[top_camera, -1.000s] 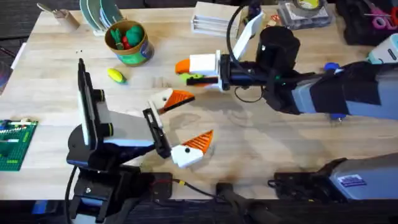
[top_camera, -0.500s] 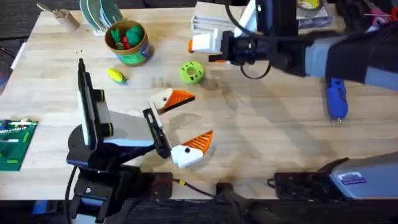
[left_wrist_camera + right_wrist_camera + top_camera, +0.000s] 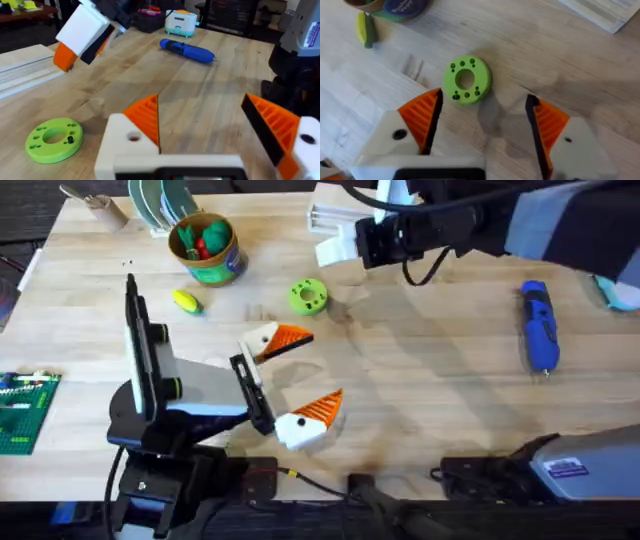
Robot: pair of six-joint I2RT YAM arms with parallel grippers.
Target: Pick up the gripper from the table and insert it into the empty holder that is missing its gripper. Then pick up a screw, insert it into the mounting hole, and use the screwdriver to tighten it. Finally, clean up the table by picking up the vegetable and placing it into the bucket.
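The left pincer (image 3: 297,385) is positioned low over the worktop (image 3: 430,410) near its arm's base, with its fingers spread apart and nothing held. The right pincer (image 3: 482,137) is raised above the green ring-shaped disc (image 3: 308,296), its fingers likewise apart and empty. The screwdriver (image 3: 538,326) is laid on the worktop at the right side. The vegetable (image 3: 186,301) is located just beside the bucket (image 3: 206,250), on the worktop.
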